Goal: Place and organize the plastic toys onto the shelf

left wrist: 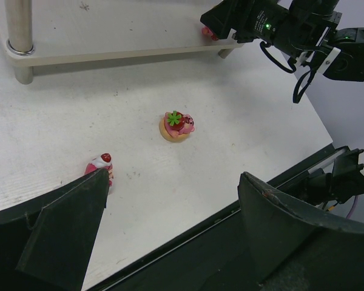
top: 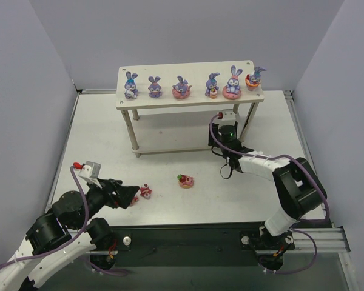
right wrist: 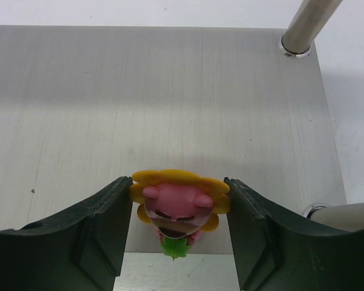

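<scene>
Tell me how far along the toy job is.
Done: six purple bunnies line the shelf's top board. In hand: the right gripper holds a pink-and-yellow toy over the lower board. Left: on the table, a leaf-topped cake toy and two pink toys by the open left gripper.

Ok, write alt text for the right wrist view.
The right hand grips a pink toy with yellow petals at the near edge of the shelf's lower board. A round leg stands at the board's far right corner.
</scene>
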